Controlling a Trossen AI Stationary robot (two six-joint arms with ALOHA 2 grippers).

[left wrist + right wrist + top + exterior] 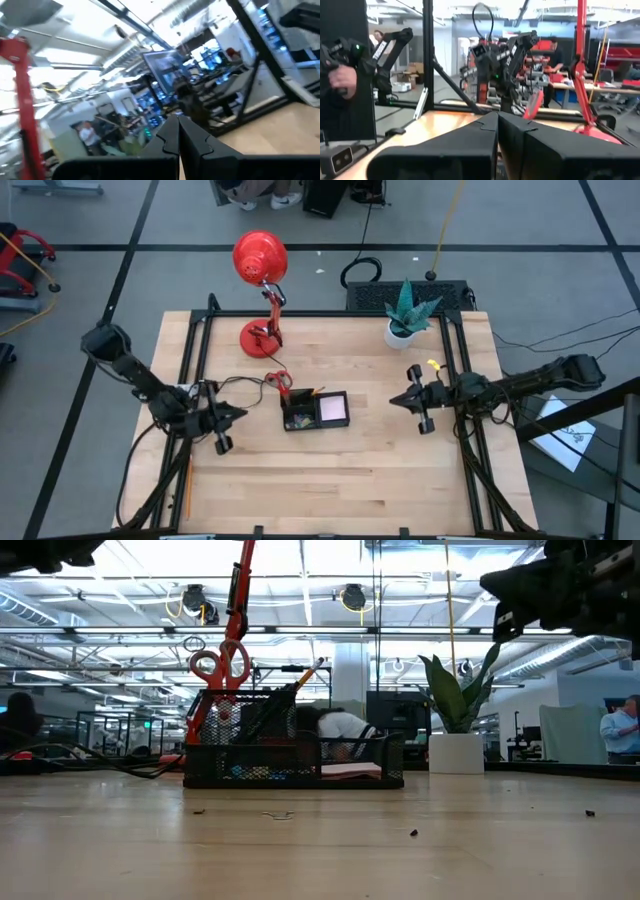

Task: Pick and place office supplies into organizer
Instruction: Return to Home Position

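The black mesh organizer [315, 410] [293, 758] sits mid-table. Red-handled scissors [279, 382] [221, 664] stand in its left compartment beside an orange pencil [305, 674] and dark pens; a pale sticky-note pad [333, 410] lies in its right compartment, blue bits [250, 772] at the bottom. My left gripper [240, 416] [178, 131] hovers left of the organizer, shut and empty. My right gripper [394, 400] [497, 125] hovers to its right, shut and empty.
A red desk lamp [262, 290] stands at the far side, its arm [240, 585] rising behind the organizer. A white plant pot [402, 332] [456, 752] sits far right. A yellow-green piece [433, 364] shows by the right arm. Small crumbs [413, 832] dot the near tabletop. People show in the room beyond.
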